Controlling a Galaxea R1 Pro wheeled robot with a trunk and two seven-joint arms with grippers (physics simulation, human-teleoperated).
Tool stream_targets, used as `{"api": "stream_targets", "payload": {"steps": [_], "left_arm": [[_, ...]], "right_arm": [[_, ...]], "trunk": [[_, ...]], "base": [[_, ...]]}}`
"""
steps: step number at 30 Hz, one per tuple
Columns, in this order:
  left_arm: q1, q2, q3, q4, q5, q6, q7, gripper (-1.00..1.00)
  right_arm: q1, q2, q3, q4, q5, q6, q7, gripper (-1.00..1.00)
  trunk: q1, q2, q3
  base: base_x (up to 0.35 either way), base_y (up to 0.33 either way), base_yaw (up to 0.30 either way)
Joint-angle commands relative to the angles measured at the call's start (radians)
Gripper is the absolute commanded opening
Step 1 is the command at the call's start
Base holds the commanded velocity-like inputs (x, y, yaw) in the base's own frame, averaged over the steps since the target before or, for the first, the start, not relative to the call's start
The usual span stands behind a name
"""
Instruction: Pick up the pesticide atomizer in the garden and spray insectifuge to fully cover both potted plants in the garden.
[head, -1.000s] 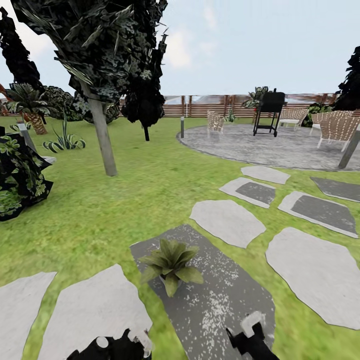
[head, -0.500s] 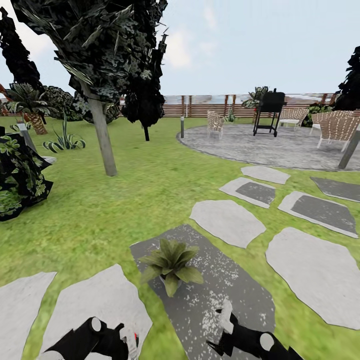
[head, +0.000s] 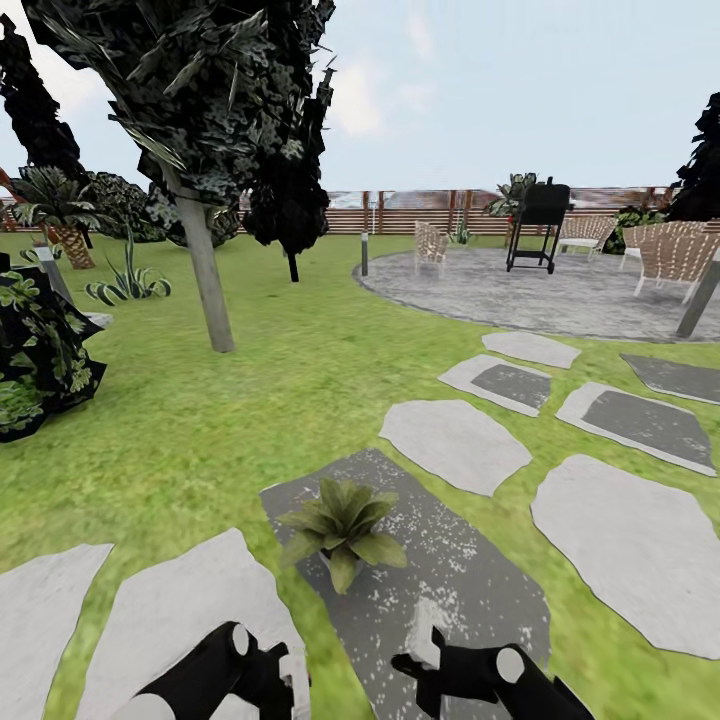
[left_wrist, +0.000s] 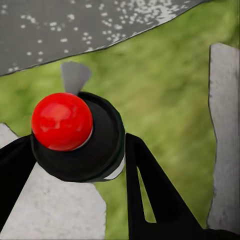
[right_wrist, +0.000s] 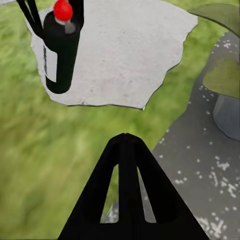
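Left gripper (left_wrist: 75, 165) clamped on pesticide atomizer (left_wrist: 75, 137), red top up.
Right gripper (right_wrist: 125, 150) fingers together, empty, near the potted plant (head: 343, 525) on a dark slab (head: 440, 590), beside the left.

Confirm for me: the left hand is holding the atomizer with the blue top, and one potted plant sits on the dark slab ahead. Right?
Not quite. The top of the atomizer is red, not blue, as the left wrist view shows. The rest holds: the left hand grips it, and one potted plant sits on the dark slab ahead.
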Motion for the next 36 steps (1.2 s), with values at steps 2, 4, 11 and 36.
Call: {"api": "stream_targets", "payload": {"steps": [2, 4, 11, 36], "left_arm": [[0.0, -0.022, -0.001, -0.003, -0.039, 0.008, -0.005, -1.0], [0.0, -0.041, -0.001, -0.003, -0.057, 0.01, -0.004, -1.0], [0.0, -0.087, -0.001, -0.005, -0.061, 0.011, -0.004, -1.0], [-0.001, -0.121, 0.002, -0.048, -0.051, -0.001, -0.009, -1.0]], "right_arm": [[0.0, 0.02, 0.002, -0.003, 0.009, 0.007, -0.001, -1.0], [0.0, 0.028, 0.002, -0.007, 0.009, 0.02, 0.0, -1.0], [0.0, 0.033, 0.002, -0.015, 0.007, 0.024, 0.001, -1.0], [0.0, 0.082, 0.002, -0.023, 0.006, 0.024, 0.001, -1.0]], "trunk": [[0.0, 0.0, -0.001], [0.0, 0.0, -0.001], [0.0, 0.0, -0.001], [0.0, 0.0, -0.001]], "base": [[0.0, 0.0, 0.0], [0.0, 0.0, 0.0], [0.0, 0.0, 0.0], [0.0, 0.0, 0.0]]}}
